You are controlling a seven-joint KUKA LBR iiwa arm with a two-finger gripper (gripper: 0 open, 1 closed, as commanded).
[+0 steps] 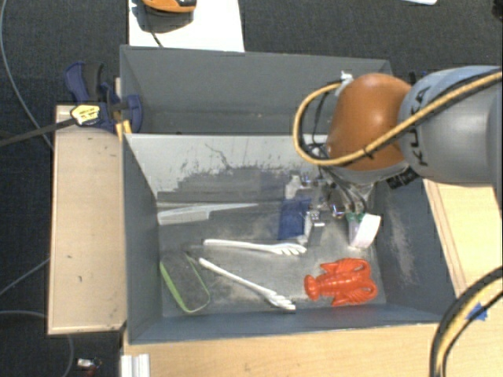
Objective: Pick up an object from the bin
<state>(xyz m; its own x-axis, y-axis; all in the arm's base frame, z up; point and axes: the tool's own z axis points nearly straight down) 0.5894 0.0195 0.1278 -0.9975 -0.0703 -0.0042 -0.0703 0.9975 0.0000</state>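
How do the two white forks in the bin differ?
The upper fork lies almost level across the bin; the lower fork slants down toward the right. The upper fork's tines end near the blue thing, the lower fork's near the red lobster toy. Both are white, slim, and lie flat with tines to the right.

Dark lettering (417, 126) on the arm (464, 136) cannot be read

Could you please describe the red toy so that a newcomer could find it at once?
In the grey metal bin, look along the near wall toward the side where the arm comes in. There lies the red lobster toy, next to two white forks. It alone is red and clawed; the forks are thin and pale.
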